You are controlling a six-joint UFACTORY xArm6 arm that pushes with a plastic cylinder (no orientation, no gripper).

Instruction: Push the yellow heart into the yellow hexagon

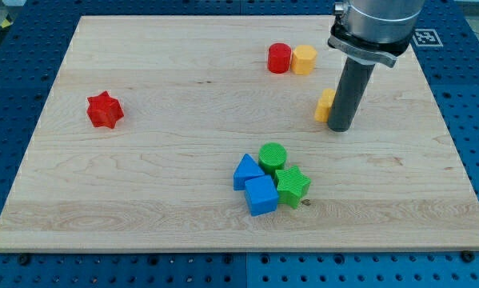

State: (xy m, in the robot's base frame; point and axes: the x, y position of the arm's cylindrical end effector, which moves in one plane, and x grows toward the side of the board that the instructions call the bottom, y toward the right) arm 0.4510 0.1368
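Note:
The yellow heart (325, 106) lies right of the board's middle, partly hidden behind my rod. My tip (341, 127) rests on the board against the heart's right side. The yellow hexagon (305, 59) sits near the view's top, up and slightly left of the heart, touching a red cylinder (280, 58) on its left.
A red star (105, 110) lies at the view's left. A cluster sits below the middle: a green cylinder (273, 155), a green star (292, 186), a blue triangle (245, 170) and a blue cube (261, 195). The wooden board (143, 184) ends in blue pegboard all round.

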